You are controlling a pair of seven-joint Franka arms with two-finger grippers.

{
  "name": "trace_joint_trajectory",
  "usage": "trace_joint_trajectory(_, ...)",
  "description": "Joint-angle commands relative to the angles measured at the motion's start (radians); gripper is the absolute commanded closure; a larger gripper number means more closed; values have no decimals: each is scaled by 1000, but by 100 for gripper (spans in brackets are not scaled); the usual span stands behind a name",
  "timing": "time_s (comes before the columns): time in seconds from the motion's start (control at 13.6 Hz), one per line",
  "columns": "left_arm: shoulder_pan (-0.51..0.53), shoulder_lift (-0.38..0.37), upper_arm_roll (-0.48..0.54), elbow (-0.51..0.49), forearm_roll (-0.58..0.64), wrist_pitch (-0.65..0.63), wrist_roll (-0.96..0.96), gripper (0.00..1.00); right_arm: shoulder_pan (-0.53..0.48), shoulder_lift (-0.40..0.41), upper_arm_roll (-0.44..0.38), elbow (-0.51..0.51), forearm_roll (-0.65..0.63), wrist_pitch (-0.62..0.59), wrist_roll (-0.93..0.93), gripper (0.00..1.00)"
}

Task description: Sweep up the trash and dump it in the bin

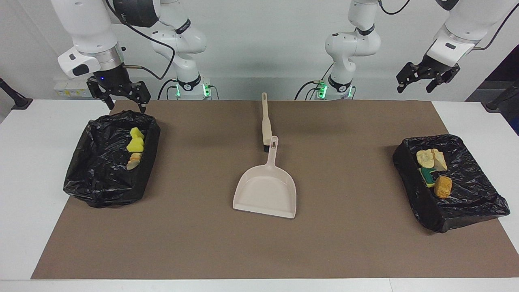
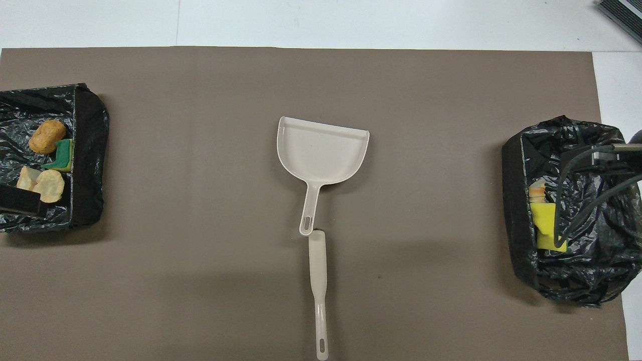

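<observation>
Hanging up high, the left gripper (image 1: 427,78) is over the outer side of the bin at the left arm's end, w/ its fingers spread & nothing in them. The right gripper (image 1: 120,96) hangs high over a black bag-lined bin (image 1: 93,178) at the right arm's end of the brown mat (image 1: 194,243); fingers spread too, holding nothing.

All the trash sits in bins. In that bin: two yellow sponge chunks (image 1: 135,140) & a bread piece (image 1: 133,161), close to the wall that faces the mat's middle. The other bin (image 1: 466,202), at the left arm's end, has a pale yellowish lump (image 1: 431,158), a green-and-yellow sponge (image 1: 427,176) & a golden-brown bread piece (image 1: 442,186), all touching or nearly so.

In the mat's middle lies a beige dustpan (image 1: 266,190), flat, handle toward the robots. A beige brush (image 1: 266,123) lies in line w/ it, closer to the robots, its bristle end by the dustpan's handle tip.
</observation>
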Motion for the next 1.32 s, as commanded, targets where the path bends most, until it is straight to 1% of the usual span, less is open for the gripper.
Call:
trace_joint_trajectory(0.0, 17, -42, -14, -50, 5, 3, 12, 0, -8, 3, 5, 18, 26, -7, -29, 0)
trace_joint_trajectory(0.15, 8, -41, -14, -50, 6, 17, 15, 0, -12, 1, -4, 18, 114, -19, -32, 0)
trace_joint_trajectory(0.22, 5, -41, -15, -48, 6, 21, 15, 0, -14, 1, -4, 18, 120, -21, -37, 0)
trace_joint_trajectory(0.44, 3, -32, -15, -40, 0, 61, 17, 0, -12, -2, -3, 5, 110, -21, -42, 0)
trace_joint_trajectory(0.66, 0, -30, -15, -39, 0, 61, 17, 0, -14, -10, -4, -5, 110, -16, -38, 0)
trace_joint_trajectory(0.88, -1, -30, -15, -37, 0, 61, 17, 0, -12, -10, -3, -6, 61, -1, -40, 0)
trace_joint_trajectory(1.25, -7, -29, -15, -37, 2, 63, 17, 0, -11, -8, -3, -2, 76, -11, -35, 0)
